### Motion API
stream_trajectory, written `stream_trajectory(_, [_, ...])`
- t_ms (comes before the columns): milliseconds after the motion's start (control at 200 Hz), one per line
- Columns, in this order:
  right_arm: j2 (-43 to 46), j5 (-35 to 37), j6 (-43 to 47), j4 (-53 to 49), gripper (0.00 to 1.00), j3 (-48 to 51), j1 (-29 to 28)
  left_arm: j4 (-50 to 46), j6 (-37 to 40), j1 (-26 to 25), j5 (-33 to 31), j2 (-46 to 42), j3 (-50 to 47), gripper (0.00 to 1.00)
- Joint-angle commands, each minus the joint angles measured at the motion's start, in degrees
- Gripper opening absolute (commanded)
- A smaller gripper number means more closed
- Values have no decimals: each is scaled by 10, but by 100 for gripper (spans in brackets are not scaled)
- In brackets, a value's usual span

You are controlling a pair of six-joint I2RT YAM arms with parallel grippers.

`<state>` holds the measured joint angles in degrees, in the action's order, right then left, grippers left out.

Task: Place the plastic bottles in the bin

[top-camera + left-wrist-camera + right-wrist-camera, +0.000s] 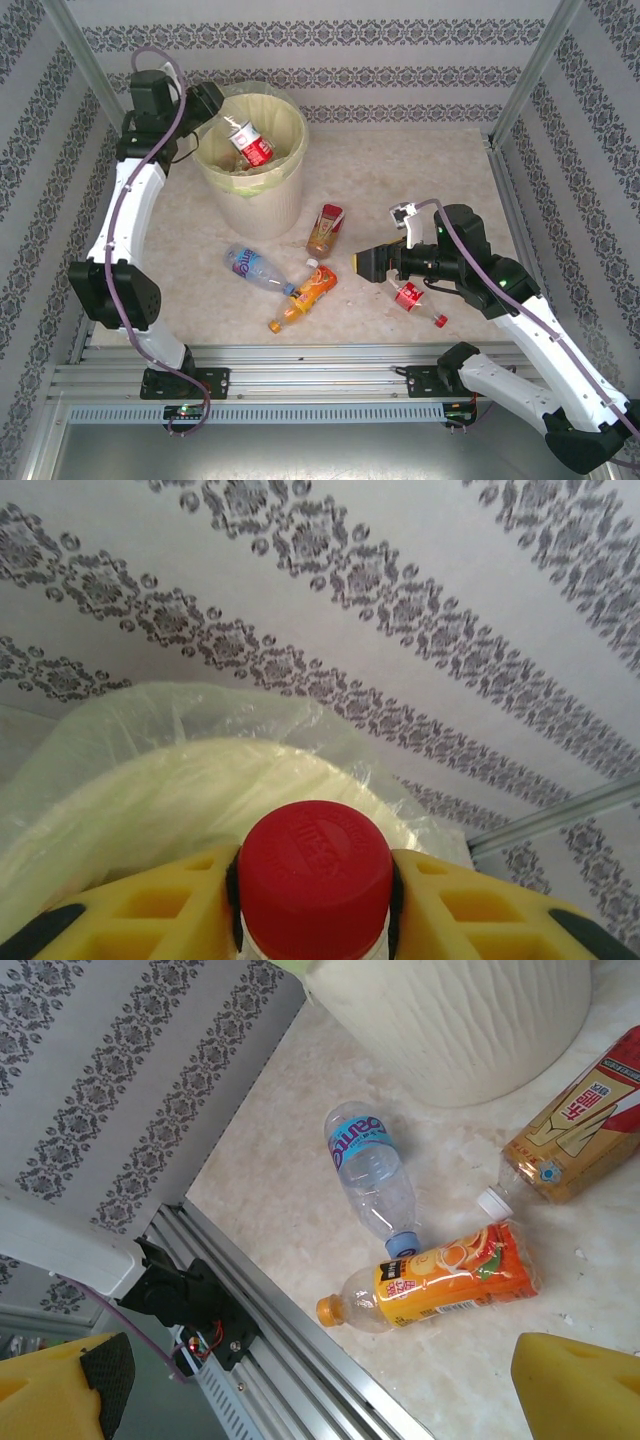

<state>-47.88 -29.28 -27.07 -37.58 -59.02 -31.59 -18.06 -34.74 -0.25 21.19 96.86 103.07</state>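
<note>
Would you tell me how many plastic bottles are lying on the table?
4: a clear blue-labelled bottle, an orange bottle beside it, a brown bottle near the bin, and a red-labelled bottle by the right pincer. Arms might hide others.

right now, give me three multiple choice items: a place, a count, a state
1. The red-capped bottle is a) in the left gripper over the bin b) on the table c) behind the bin
2. Bottles lying on the table: a) two b) four c) seven
3. The right gripper is a) shut on a bottle b) open, empty c) gripping the bin
1a, yellow fingers flank its cap above the bin; 2b, blue-labelled, orange, brown, red-labelled; 3b, its fingers stand wide apart.
</note>
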Motion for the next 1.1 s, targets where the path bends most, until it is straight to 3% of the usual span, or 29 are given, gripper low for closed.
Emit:
stream_trajectory(0, [-1, 10, 7, -4, 97, 1, 8, -22, 20, -17, 14, 13, -4, 44])
stream_trajectory(225, [1, 10, 10, -14, 97, 2, 19, -72, 34, -28, 17, 39, 22, 58])
stream_trajectory(375, [0, 15, 10, -16, 97, 4, 23, -125, 65, -28, -32, 26, 55, 71])
stream_trajectory(580, [-3, 13, 8, -11, 97, 6, 25, -209, 108, -28, -96, 3, 102, 100])
stream_trajectory(869, [1, 21, -1, -7, 96, 17, 25, -282, 155, -28, -46, -54, 92, 100])
stream_trajectory(1094, [-6, 40, -9, -3, 97, 24, 25, -330, 174, -30, -9, -173, -30, 100])
